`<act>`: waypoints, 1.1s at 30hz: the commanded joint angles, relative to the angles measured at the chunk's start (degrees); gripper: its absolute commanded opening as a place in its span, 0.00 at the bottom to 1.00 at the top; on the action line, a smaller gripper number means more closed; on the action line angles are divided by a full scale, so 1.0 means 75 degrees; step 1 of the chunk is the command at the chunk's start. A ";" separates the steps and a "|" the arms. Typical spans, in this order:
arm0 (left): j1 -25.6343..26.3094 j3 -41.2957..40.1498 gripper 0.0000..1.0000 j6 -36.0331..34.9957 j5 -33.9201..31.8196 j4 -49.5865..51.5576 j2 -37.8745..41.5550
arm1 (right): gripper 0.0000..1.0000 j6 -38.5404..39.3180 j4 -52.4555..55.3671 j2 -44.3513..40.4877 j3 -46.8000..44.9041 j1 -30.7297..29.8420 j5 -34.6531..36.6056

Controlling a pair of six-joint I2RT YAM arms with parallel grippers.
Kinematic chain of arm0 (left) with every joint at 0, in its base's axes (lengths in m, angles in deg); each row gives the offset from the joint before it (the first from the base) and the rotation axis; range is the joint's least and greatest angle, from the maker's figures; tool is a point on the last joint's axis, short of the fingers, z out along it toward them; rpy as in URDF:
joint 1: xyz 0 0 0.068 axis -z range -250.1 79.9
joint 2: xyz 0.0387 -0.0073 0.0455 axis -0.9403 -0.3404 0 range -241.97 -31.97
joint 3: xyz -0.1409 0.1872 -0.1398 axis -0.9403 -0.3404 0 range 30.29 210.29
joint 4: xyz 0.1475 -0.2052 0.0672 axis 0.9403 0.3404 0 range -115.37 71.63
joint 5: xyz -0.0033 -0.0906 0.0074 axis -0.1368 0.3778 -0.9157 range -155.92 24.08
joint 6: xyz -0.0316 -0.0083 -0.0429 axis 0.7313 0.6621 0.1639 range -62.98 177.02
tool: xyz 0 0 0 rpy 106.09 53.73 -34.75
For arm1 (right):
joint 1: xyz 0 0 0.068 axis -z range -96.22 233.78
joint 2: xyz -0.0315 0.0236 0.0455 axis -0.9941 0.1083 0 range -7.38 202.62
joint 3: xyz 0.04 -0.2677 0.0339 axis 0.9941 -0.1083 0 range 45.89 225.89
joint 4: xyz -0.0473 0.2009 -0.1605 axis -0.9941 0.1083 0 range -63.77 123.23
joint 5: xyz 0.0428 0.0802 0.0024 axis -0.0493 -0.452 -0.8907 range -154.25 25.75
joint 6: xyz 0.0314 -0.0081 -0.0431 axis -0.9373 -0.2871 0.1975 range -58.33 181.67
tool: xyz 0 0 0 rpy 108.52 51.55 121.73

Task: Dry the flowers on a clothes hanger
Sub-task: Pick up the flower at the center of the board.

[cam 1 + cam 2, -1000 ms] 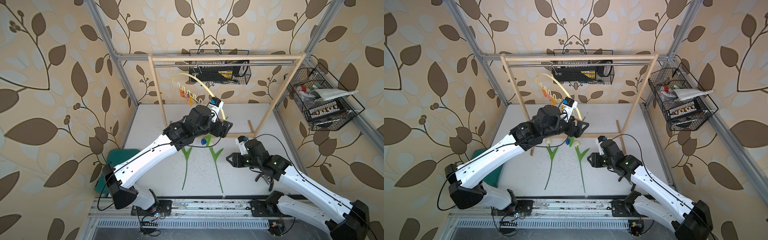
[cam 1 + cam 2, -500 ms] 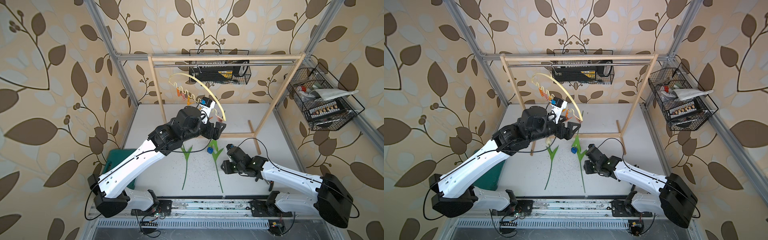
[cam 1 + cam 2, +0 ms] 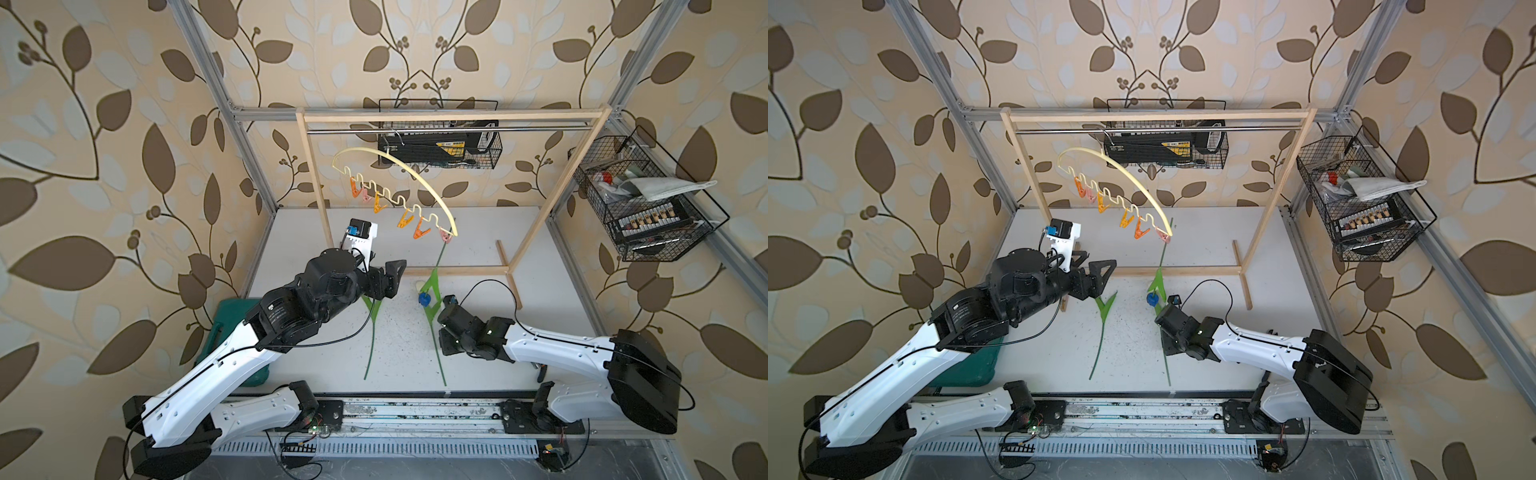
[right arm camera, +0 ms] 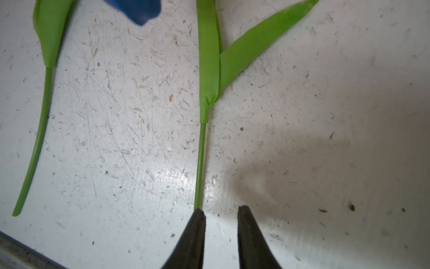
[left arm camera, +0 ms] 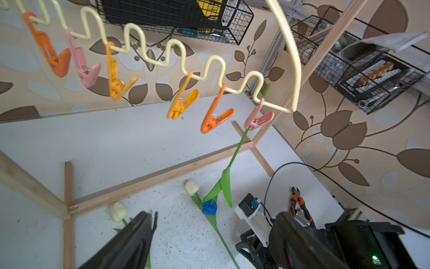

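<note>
The cream clothes hanger [image 3: 395, 174] [image 3: 1121, 174] hangs from the rack's rod, with several orange, yellow and pink clothespins on its wavy bar [image 5: 162, 62]. The pink end pin [image 5: 258, 120] clamps the stem of the blue flower [image 3: 424, 298], which hangs head down [image 5: 209, 208]. Two cream flowers [image 5: 118, 210] [image 5: 192, 187] lie on the table, stems toward the front [image 3: 371, 332] [image 3: 436, 353]. My left gripper [image 3: 395, 274] [image 5: 215, 214] is wide open and empty, below and left of the hanger. My right gripper [image 4: 221, 209] [image 3: 444, 345] is low over the right stem [image 4: 202, 151], jaws narrowly apart; the stem runs under one fingertip [image 4: 199, 212].
A wooden-framed rack [image 3: 449, 118] stands on wooden feet [image 3: 457, 271]. A wire basket [image 3: 440, 145] hangs on the back wall and another [image 3: 648, 208] on the right. A green box [image 3: 226, 328] lies at the left edge and orange-handled pliers [image 5: 297, 205] behind my right arm.
My left gripper has drawn back from the hanger's end, toward the front and to the left. My right gripper has dropped onto the right flower's stem and narrowed its jaws.
</note>
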 commanded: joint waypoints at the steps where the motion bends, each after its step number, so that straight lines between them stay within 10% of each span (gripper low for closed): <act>1: -0.0078 -0.0535 0.84 0.0734 -0.0646 -0.0067 -0.0002 | 0.27 -0.0145 -0.0033 0.0266 0.0335 -0.0158 0.0339; 23: -0.0090 -0.2079 0.80 0.1934 -0.0364 -0.0722 0.0247 | 0.21 -0.0885 -0.0048 0.1684 0.0716 -0.0821 0.1051; 33: -0.0090 -0.2063 0.79 0.1922 -0.0411 -0.0641 0.0453 | 0.00 -0.1295 0.0404 0.0831 0.0182 -0.0672 0.1463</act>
